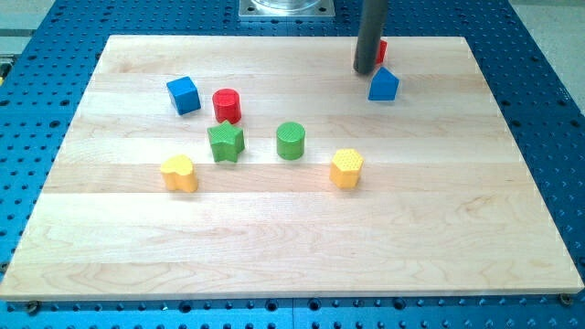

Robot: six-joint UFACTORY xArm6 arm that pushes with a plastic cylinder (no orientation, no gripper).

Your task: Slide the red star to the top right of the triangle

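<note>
A pale wooden counter [292,238] lies on a blue perforated base, and no containers stand on it, only loose blocks. Up near the counter's top edge, toward its top-right corner, my tip [365,70] comes down as a dark rod; there is no hand here, just that rod, and it holds nothing. Right behind it a red block [381,50] peeks out, mostly hidden, shape hard to tell. Just below sits the blue triangle-topped block [384,84]. Over toward the left edge: a blue cube [184,95], a red cylinder [227,105], a green star [225,143], a yellow heart [179,173]. In the centre, a green cylinder [291,141] and a yellow hexagon [346,168].
</note>
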